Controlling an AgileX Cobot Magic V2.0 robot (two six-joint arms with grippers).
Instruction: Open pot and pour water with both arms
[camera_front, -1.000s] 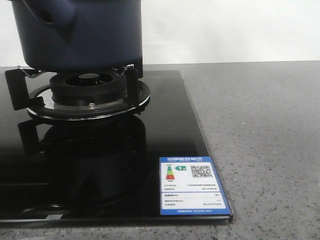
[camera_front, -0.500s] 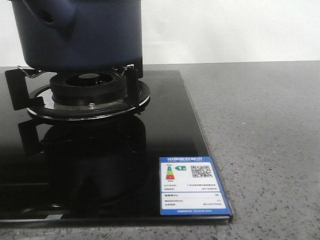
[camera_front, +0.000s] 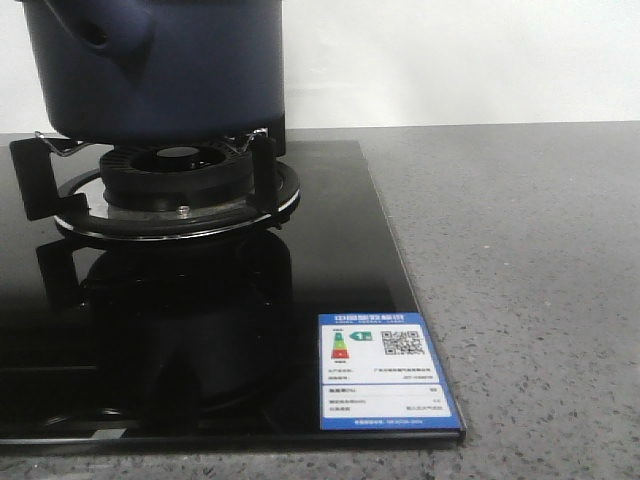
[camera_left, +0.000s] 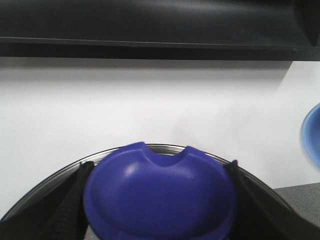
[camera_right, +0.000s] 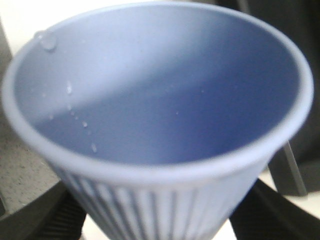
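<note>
My front view is showing only the pot (camera_front: 160, 65), sitting upright on the burner grate (camera_front: 175, 190) of the black glass cooktop (camera_front: 340, 250), at the far left of the grey speckled tabletop (camera_front: 520, 280). Its stubby handle socket (camera_front: 105, 30) with the round hole is pointing toward the camera and slightly left; the pot's axis is standing vertical. A blue energy label (camera_front: 386, 372) is sticking to the near right corner of the glass. Neither of my arms is appearing there.

My left wrist view is giving what the front lacks: my left end effector (camera_left: 160, 200) is pinching a rounded, deep-blue knob (camera_left: 160, 195), with one dark finger (camera_left: 65, 205) pressing on each side. Behind the knob a metallic rim (camera_left: 160, 147) is curving; I cannot tell whether it is resting on the pot. A pale blue edge (camera_left: 311, 135) is peeking in at the side.

My right wrist view is filling with the pale blue ribbed cup (camera_right: 160, 115), mouth open toward the camera, droplets clinging to its inner wall. My right end effector (camera_right: 160, 215) is gripping it low on the ribbed wall, fingers (camera_right: 45, 215) spread just enough to hug it on both sides.
</note>
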